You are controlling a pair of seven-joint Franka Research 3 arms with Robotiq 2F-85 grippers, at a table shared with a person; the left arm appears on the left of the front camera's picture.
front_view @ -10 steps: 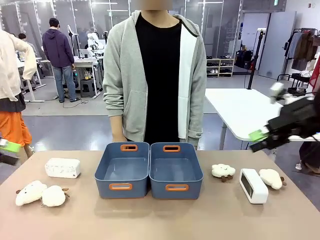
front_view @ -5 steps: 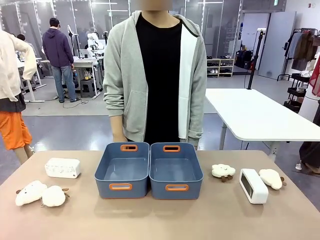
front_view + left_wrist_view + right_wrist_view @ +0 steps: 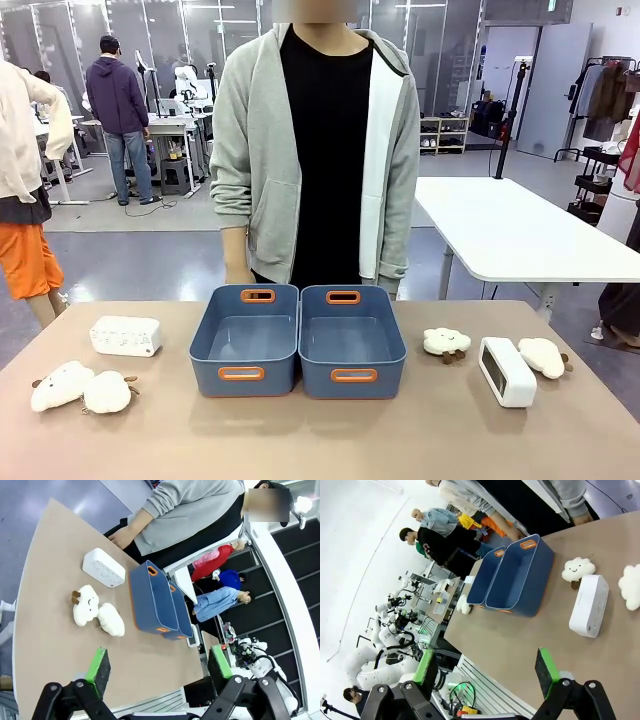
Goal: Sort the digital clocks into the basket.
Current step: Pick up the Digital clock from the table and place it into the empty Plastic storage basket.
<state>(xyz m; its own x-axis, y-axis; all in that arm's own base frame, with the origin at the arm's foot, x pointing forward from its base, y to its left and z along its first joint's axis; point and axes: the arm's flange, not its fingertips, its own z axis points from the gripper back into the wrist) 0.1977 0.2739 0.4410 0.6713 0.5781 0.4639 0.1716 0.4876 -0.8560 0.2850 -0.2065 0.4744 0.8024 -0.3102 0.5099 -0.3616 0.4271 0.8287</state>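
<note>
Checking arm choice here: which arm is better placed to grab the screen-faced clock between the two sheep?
Right, probably. That clock lies right of both baskets, near the open right tool; the left tool would have to reach across them.

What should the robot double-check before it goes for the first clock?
1. Left jaws apart, empty: ok.
2. Right jaws apart, empty: ok.
3. Blue rectangular plastic baskets, left and right, empty: ok.
4. White rectangular plastic clock on the left lies unobstructed: ok.
5. White screen-faced clock on the right sits between two white plush sheep; room for jaws: cannot tell.
6. Person's hand outside the baskets: ok.
</note>
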